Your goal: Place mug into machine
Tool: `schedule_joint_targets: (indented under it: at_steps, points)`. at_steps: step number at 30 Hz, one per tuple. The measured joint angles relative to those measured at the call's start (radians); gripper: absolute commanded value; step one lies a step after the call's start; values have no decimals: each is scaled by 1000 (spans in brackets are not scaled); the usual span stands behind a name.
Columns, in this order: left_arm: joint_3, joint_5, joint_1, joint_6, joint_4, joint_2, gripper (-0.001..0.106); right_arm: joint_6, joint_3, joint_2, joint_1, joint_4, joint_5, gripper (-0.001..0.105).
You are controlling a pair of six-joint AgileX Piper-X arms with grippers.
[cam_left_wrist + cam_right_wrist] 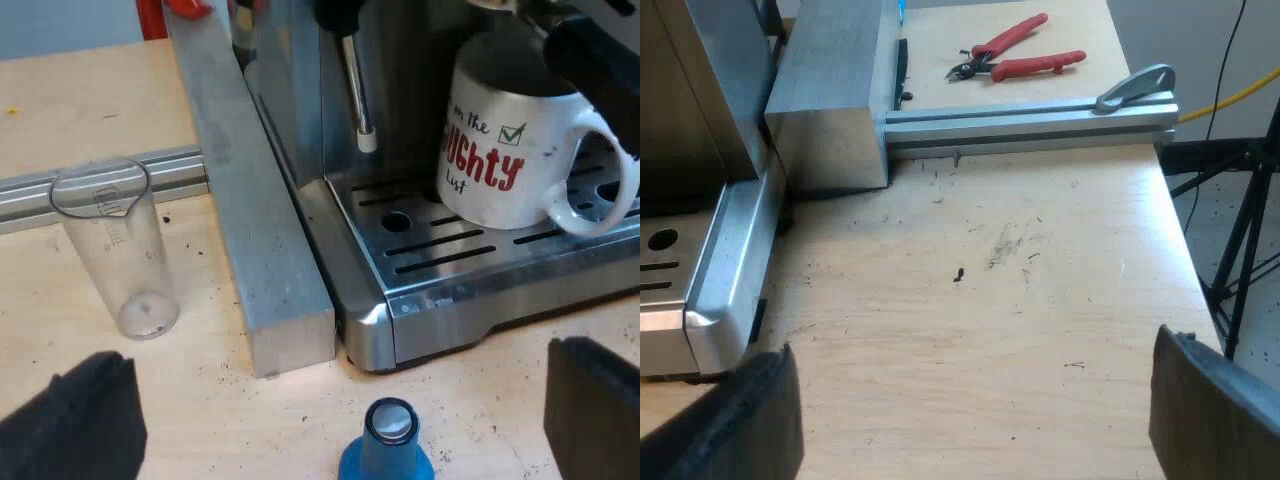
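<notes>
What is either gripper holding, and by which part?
Nothing: left gripper and right gripper have fingers spread; the white ceramic mug with red lettering stands on the steel drip tray.

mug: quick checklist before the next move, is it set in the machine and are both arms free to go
1. Mug upright on the espresso machine's drip tray: ok.
2. Mug centred under the spouts: cannot tell.
3. Left gripper open, holding nothing: ok.
4. Blue tamper clear of the left gripper: not ok, it stands close by it.
5. Measuring glass upright, apart from the machine: ok.
6. Right gripper open over the table: ok.
</notes>
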Motion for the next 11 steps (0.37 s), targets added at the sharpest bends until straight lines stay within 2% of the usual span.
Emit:
schedule_joint_targets:
  at_steps: [11]
  points:
    - [0, 7, 0, 0, 0, 0, 82, 0, 0, 0, 0, 0, 0, 72]
